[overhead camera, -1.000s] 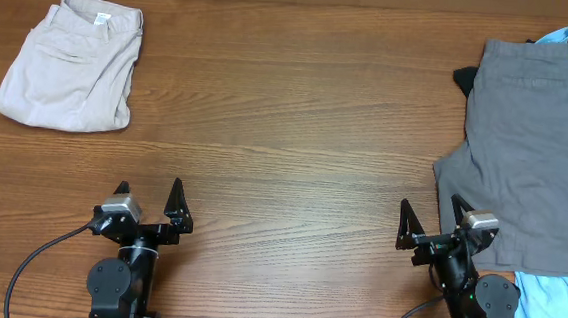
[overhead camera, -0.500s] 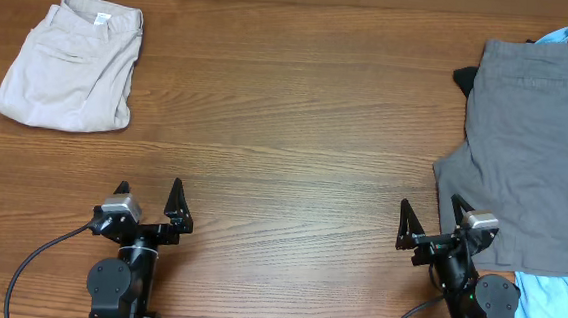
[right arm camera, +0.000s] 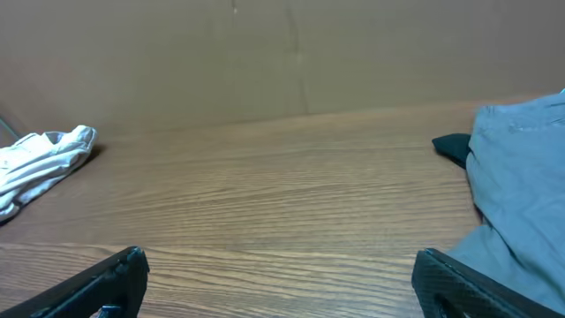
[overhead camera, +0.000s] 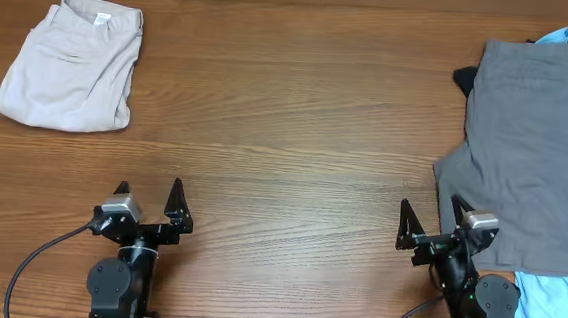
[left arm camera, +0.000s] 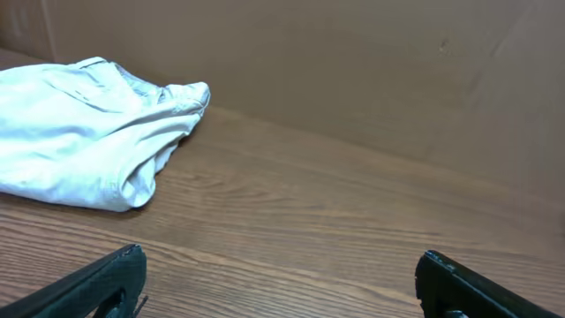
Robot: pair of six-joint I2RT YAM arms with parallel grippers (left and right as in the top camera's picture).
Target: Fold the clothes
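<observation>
Pale beige khaki shorts [overhead camera: 70,62] lie folded at the table's far left, white label at the waistband; they also show in the left wrist view [left arm camera: 84,132] and the right wrist view [right arm camera: 40,159]. Grey shorts [overhead camera: 525,146] lie on top of a pile at the right with a light-blue garment [overhead camera: 555,303] and a black garment [overhead camera: 462,79] under them; the grey shorts also show in the right wrist view [right arm camera: 521,185]. My left gripper [overhead camera: 148,198] is open and empty near the front edge. My right gripper [overhead camera: 430,217] is open and empty, just left of the grey shorts.
The wooden table [overhead camera: 286,129] spans the view, with bare wood between the two piles. A brown wall [left arm camera: 353,62] stands behind the table's far edge. A cable [overhead camera: 37,252] runs from the camera on the left gripper.
</observation>
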